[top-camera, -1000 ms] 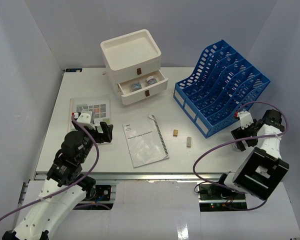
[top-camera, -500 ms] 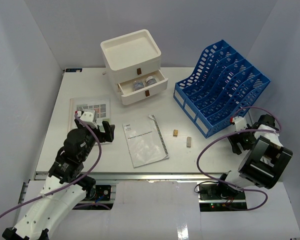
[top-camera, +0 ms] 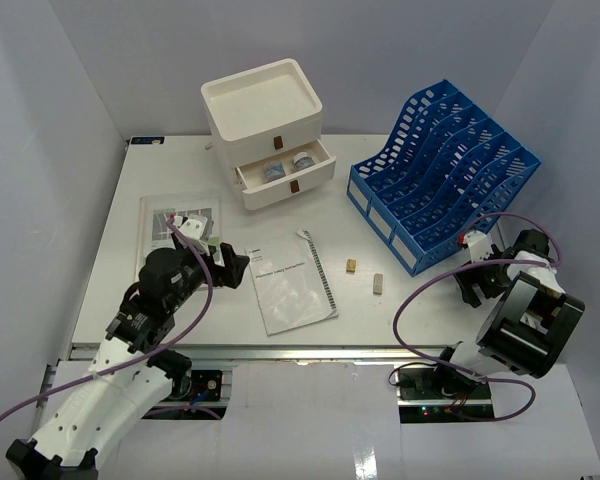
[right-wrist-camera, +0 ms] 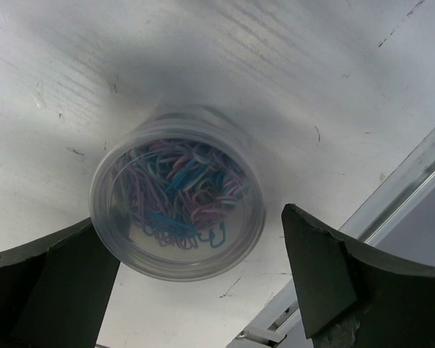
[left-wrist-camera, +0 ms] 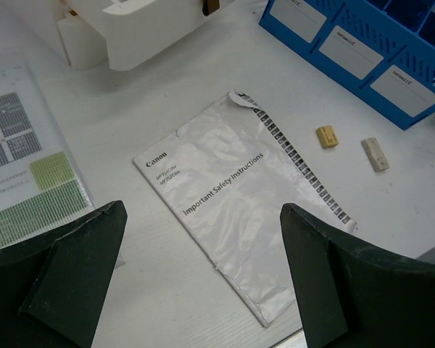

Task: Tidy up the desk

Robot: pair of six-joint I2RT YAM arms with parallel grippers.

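Fingers [left-wrist-camera: 65,290] of the left gripper [top-camera: 225,264]: spread wide, empty, poised over the booklet [left-wrist-camera: 232,217], which lies just ahead between them. On the right gripper [top-camera: 477,280], likewise spread, flanking a tub of clips [right-wrist-camera: 177,214], apparently clear of it. Beneath both, the desk [top-camera: 280,215], long axis left to right. Booklet's long axis roughly near-far, bound edge rightward; nearer the left arm, so probably that arm's pick.

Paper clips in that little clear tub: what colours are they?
Mostly pink and blue paper clips, seen best in the right wrist view.
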